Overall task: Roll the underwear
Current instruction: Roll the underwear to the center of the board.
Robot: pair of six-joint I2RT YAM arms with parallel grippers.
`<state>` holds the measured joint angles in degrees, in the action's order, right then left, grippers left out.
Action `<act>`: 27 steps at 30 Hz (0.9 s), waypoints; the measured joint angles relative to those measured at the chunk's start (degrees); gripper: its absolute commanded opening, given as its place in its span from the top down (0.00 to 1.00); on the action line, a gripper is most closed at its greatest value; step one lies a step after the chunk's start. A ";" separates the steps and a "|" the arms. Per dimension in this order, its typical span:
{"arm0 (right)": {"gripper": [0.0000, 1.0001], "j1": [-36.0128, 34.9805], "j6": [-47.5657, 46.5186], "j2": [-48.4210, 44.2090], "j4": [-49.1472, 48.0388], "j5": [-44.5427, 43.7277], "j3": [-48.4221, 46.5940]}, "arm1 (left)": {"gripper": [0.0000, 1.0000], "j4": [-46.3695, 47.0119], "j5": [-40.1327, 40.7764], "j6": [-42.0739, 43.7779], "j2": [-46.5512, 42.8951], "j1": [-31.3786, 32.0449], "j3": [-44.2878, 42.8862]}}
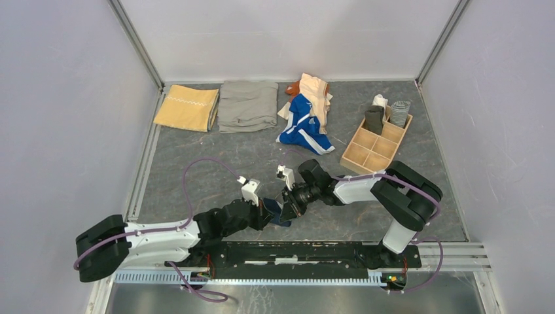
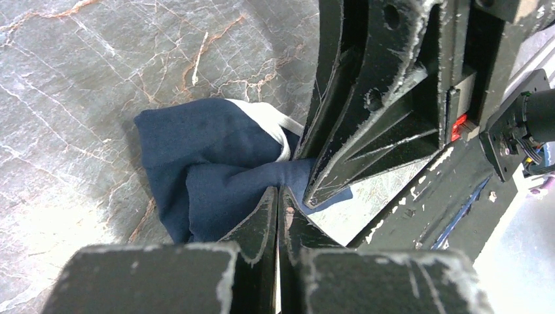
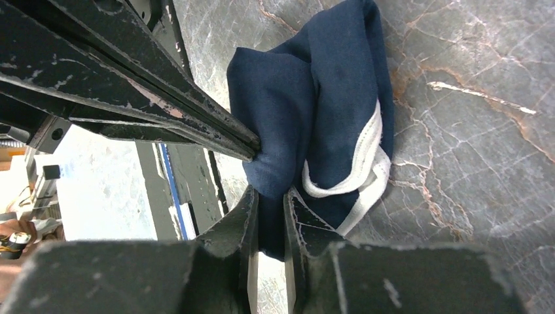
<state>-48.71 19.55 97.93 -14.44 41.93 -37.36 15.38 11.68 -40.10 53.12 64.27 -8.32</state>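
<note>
The navy underwear [image 1: 280, 216] with white trim lies bunched on the grey marble table just ahead of the arm bases. Both grippers meet over it. My left gripper [image 1: 267, 208] is shut, its jaws pressed tight together and pinching a fold of the navy underwear [image 2: 209, 157] at the tips [image 2: 279, 190]. My right gripper [image 1: 288, 205] comes in from the right. Its jaws stand a narrow gap apart [image 3: 269, 193], and a fold of the navy underwear [image 3: 314, 98] fills that gap. The white trim [image 3: 366, 163] curls beside the right finger.
At the back lie a folded mustard-yellow cloth [image 1: 188, 108], a folded grey-khaki cloth [image 1: 247, 104] and a heap of bright blue and peach pieces [image 1: 306, 116]. A wooden divided box [image 1: 366, 168] at the right holds rolled items [image 1: 375, 119]. The black mounting rail [image 1: 314, 252] runs on the near side of the grippers.
</note>
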 measured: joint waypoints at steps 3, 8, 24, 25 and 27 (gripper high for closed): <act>0.72 -0.04 -0.52 -0.83 0.92 -1.18 0.00 | 0.98 0.00 0.63 -1.31 1.62 0.00 -0.74; 0.65 -0.04 -2.36 -3.50 3.87 -4.50 0.04 | 0.98 0.24 1.51 -3.10 4.94 0.00 -2.21; 0.58 -3.26 -19.39 -20.83 10.23 -21.53 3.50 | 0.98 0.09 3.78 -5.75 6.88 0.00 -2.99; 0.57 -5.20 -21.73 -22.67 9.46 -23.78 4.87 | 0.98 -0.07 4.15 -6.08 6.86 0.00 -3.04; 0.55 -8.85 -26.27 -24.90 7.80 -27.04 6.71 | 0.98 -0.33 4.72 -6.47 6.88 0.00 -3.15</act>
<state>-57.56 -6.72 73.03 -6.63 14.90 -30.65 15.05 16.40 -46.57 60.01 64.27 -11.46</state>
